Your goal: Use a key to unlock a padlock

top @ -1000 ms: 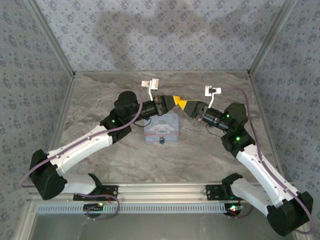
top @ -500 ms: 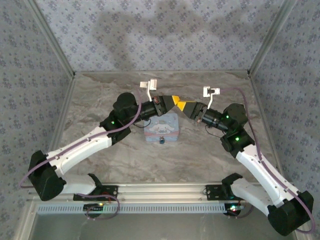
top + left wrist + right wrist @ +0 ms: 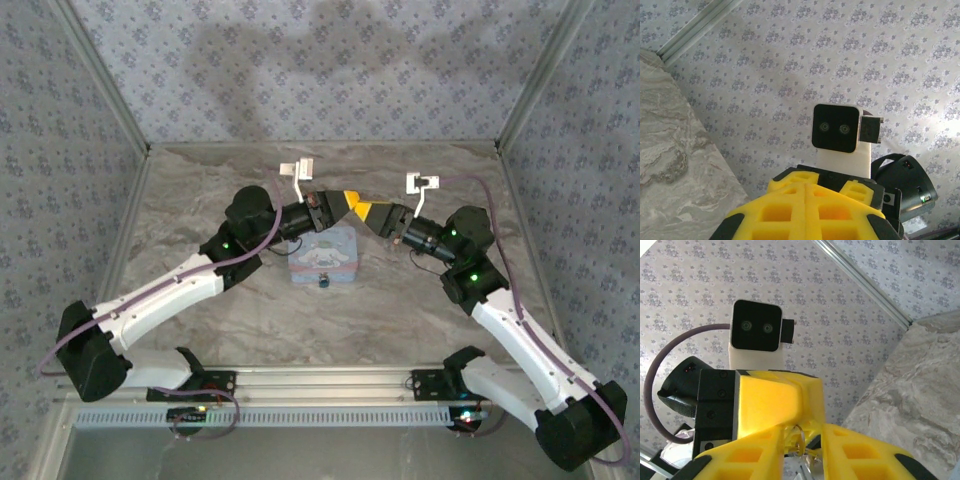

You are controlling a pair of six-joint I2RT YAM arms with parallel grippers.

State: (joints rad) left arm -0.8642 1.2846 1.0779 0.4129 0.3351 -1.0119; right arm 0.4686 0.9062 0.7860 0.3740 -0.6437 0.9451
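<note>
The tiny dark padlock (image 3: 324, 281) sits at the front edge of the pale blue tin (image 3: 322, 252). Above the tin's far side my two grippers meet tip to tip. My left gripper (image 3: 350, 202) is shut, its yellow fingers (image 3: 807, 200) pressed together. In the right wrist view a thin metal key ring (image 3: 801, 437) dangles from those left fingers (image 3: 775, 400), and most of the key is hidden. My right gripper (image 3: 805, 434) is open, one finger on each side of the ring and the left fingertips. Its place in the top view is (image 3: 368, 211).
Patterned walls close in the marble table (image 3: 200, 190) on three sides. The right wrist camera block (image 3: 835, 128) faces the left wrist view at close range. An aluminium rail (image 3: 320, 378) runs along the near edge by the arm bases.
Almost nothing: the right arm has crept a little to the left, and the grippers remain tip to tip above the tin.
</note>
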